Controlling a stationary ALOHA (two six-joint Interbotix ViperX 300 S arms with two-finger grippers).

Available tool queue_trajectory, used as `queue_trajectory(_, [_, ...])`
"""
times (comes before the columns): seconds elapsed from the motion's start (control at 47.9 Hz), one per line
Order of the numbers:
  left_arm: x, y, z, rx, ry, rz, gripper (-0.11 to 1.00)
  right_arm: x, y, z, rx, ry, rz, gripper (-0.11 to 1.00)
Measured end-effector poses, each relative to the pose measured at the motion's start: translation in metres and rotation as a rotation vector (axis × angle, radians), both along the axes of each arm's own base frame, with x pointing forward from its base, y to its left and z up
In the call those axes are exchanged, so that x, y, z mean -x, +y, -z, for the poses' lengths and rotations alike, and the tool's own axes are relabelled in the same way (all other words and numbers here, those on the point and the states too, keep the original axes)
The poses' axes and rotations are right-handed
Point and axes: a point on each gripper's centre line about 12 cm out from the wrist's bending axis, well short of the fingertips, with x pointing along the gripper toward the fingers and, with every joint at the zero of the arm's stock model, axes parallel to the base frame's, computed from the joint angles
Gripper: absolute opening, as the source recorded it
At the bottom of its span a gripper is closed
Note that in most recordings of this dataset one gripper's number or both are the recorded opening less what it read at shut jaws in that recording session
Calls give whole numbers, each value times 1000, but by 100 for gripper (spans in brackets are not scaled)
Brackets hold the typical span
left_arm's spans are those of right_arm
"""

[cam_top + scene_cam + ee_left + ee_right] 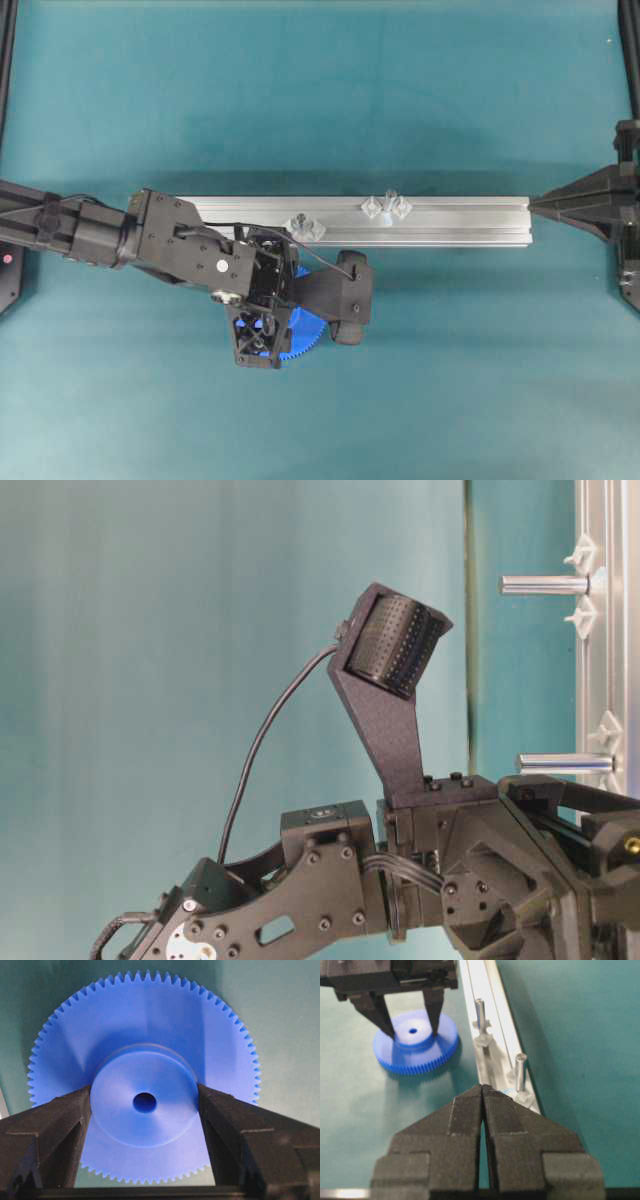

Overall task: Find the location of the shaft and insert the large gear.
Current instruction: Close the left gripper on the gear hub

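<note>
Gripping is the step in hand, and it needs care before any lift

1. Left end of the aluminium rail (pixel 450 215): the left gripper (pixel 412 1034) stands over the large gear (pixel 150 1015), which lies flat on the green table (pixel 300 80) just beside the rail's long side, clear of it. Both fingers (pixel 60 1120) bear on the raised hub, one on each side, so the claw is grasping the gear by the hub. The bore shows open between them. The teeth are untouched.

2. Recommendation: keep the hold square across the hub's widest line, so the smooth plastic does not squirt out. Lift straight up, keeping the gear level, as a tilted bore will likely jam on the pin.

3. On the rail, left of its middle: the shaft (pixel 305 225) stands upright, pale, with a clear mount on each side. It sits close to the gear. Judged, the carry is short: bore over pin tip, then straight down.

4. Further right along the rail: a second pin (pixel 388 205), just as pale. Not the target, so avoid it.

5. Right end of the rail: the right gripper (pixel 482 1091) is clenched with nothing in it, pointing along the rail, well apart from the gear
</note>
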Motion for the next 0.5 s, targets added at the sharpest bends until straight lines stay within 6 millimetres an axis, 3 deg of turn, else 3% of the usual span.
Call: queue_trajectory(0.501, [0, -1, -1, -1, -2, 7, 70, 0, 0, 0, 0, -2, 0, 0])
